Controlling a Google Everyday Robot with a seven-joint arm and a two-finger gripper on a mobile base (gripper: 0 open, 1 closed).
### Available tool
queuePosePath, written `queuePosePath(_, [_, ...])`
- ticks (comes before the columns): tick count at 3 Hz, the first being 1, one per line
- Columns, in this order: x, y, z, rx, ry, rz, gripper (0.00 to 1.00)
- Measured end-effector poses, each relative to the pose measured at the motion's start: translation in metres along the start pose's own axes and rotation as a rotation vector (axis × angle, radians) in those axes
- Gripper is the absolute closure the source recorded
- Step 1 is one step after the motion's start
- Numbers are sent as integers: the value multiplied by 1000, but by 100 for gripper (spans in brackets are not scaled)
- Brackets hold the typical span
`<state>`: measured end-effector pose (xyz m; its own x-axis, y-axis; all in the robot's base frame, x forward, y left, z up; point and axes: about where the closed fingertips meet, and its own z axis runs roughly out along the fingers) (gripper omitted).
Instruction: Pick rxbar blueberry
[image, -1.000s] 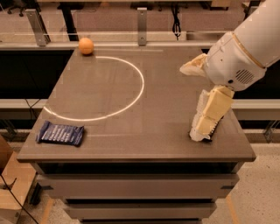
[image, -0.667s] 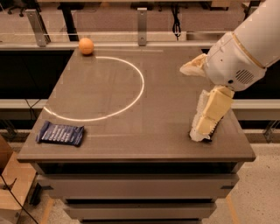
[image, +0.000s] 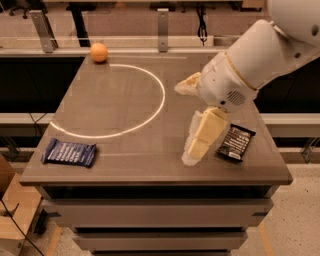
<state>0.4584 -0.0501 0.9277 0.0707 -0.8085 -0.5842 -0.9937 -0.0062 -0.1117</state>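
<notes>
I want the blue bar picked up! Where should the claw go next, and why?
Probably slide left toward the blue bar. The claw hangs over the right side of the table, beside the black bar, while the blue one lies at the front left corner.

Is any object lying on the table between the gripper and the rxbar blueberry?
Nothing visible does. The gripper hangs near the front edge of the tabletop; the rxbar blueberry lies along that edge at the picture's left, with only bare surface between them.
</notes>
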Motion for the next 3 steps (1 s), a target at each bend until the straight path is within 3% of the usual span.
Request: queuePosePath(3, [-85,6,116,-211,-226,-104,0])
